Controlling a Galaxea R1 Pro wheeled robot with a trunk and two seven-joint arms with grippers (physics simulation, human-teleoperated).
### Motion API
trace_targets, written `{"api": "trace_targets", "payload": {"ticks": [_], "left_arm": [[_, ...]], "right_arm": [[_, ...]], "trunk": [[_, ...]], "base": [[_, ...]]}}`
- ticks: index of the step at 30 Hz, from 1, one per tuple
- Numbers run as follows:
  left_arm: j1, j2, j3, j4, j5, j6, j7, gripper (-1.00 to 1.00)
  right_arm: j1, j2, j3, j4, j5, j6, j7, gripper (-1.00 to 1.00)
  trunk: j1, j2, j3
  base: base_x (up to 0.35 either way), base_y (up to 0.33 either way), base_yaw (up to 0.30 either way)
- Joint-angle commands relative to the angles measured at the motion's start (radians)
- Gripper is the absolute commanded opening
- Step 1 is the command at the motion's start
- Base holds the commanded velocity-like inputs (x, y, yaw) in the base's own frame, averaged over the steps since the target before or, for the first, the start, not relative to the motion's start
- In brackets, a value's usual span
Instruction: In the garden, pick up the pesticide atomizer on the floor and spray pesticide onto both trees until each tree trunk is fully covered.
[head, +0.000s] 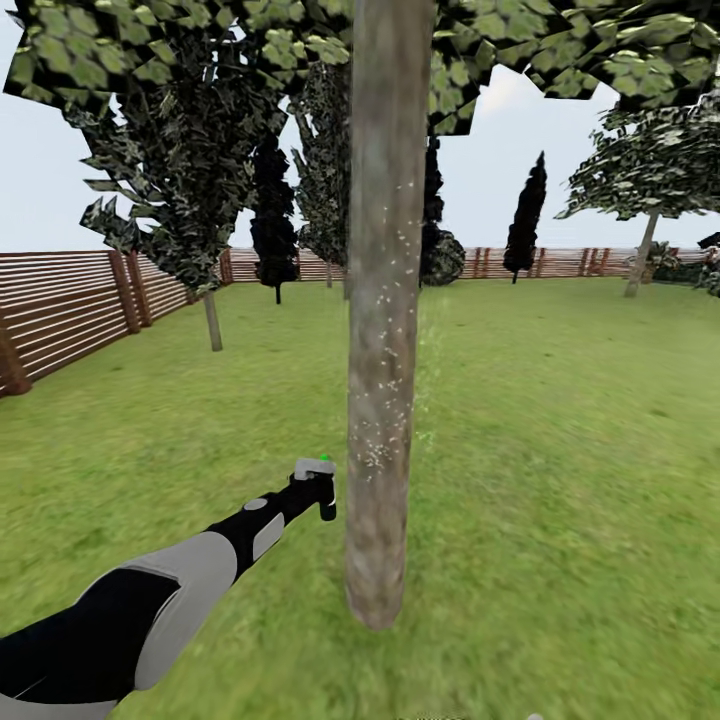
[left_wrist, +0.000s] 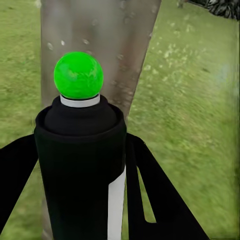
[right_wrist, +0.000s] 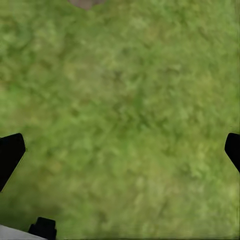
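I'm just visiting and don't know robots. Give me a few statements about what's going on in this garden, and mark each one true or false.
1. The left gripper holds the pesticide atomizer. True.
2. The dot on top of the atomizer is red. False: it is green.
3. White specks of pesticide dot the near tree trunk. True.
4. The right gripper grips a second bottle. False: its fingers stand wide apart over bare lawn.
5. The garden is ringed by a stone wall. False: a brown slatted wooden fence runs behind the lawn.
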Motion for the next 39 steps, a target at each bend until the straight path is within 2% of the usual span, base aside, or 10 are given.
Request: {"api": "trace_targets", "payload": {"ticks": [1, 18, 27, 39], "left_arm": [[0.000, 0.000, 0.001, 0.000, 0.000, 0.000, 0.000, -1.00], [0.000, 0.000, 0.001, 0.000, 0.000, 0.000, -0.001, -1.00], [0.000, 0.000, 0.001, 0.000, 0.000, 0.000, -0.002, -1.00], [0.000, 0.000, 0.001, 0.000, 0.000, 0.000, -0.002, -1.00]], "right_arm": [[0.000, 0.000, 0.000, 0.000, 0.000, 0.000, 0.000, 1.00], [0.000, 0.000, 0.000, 0.000, 0.001, 0.001, 0.000, 1.00], [0.006, 0.000, 0.000, 0.000, 0.001, 0.001, 0.000, 1.00], [0.006, 0.002, 0.000, 0.000, 0.001, 0.001, 0.000, 1.00]], "trunk": [[0.000, 0.000, 0.000], [0.000, 0.000, 0.000], [0.000, 0.000, 0.000], [0.000, 0.000, 0.000]], "base": [[0.000, 0.350, -0.296], [0.000, 0.350, -0.294], [0.000, 0.350, -0.061], [0.000, 0.350, -0.281]]}}
